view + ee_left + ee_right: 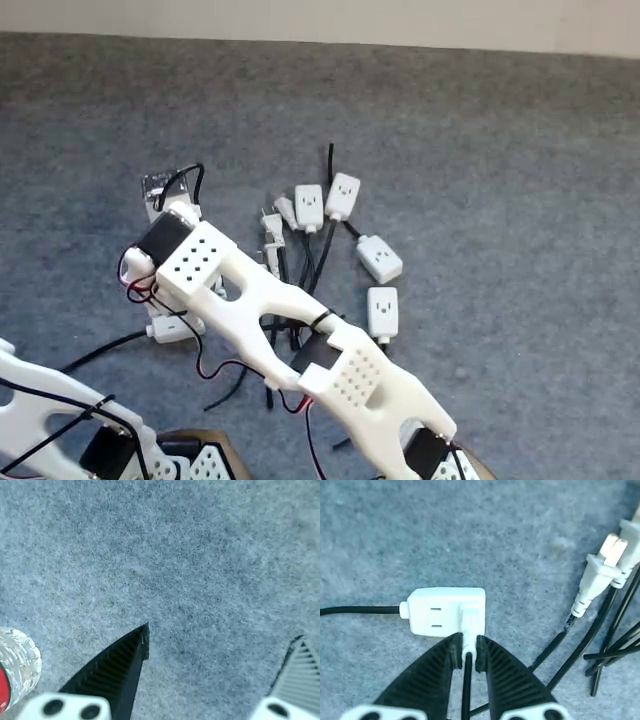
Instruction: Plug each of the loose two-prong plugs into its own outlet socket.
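A white outlet socket on a black cord lies on the grey carpet. A white two-prong plug sits against its end, prongs hidden. My right gripper is shut on that plug's neck, where its black cord comes out. A loose plug lies nearby with bare prongs. In the high view the same socket peeks from under the right arm, and a loose plug lies beside several more sockets. My left gripper hangs open over bare carpet.
Black cords tangle between the sockets and under the right arm. Four more sockets lie to the right. A clear bottle stands beside the left gripper. The left arm stays at the near left corner.
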Tool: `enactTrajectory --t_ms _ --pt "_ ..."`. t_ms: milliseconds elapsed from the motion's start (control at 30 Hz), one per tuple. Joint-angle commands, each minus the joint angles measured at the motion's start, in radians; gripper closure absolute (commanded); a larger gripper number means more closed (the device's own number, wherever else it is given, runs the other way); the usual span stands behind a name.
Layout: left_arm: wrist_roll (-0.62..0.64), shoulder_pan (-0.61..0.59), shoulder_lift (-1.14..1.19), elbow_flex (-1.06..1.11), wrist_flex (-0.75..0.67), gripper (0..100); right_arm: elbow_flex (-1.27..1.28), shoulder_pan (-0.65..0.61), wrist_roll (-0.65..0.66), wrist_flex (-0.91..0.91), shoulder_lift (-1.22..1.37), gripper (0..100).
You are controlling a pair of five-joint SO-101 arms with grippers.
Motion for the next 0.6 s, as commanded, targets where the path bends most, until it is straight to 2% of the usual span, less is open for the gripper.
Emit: enactTrajectory --t_ms 0,167,300,567 --pt "-0.006 0.007 -0.021 -0.047 0.009 60 -0.042 0.021 0.009 -0.002 0.058 99.4" --pt "-0.005 0.007 -0.061 -0.054 0.032 60 -0.044 0.019 0.018 0.001 0.113 98.9" --pt "-0.002 0.028 -0.154 0.001 0.035 60 -0.071 0.018 0.133 0.028 0.111 96.7" --pt "0.0 0.18 -0.513 0.529 0.035 60 -0.137 0.022 0.35 0.054 0.11 64.7"
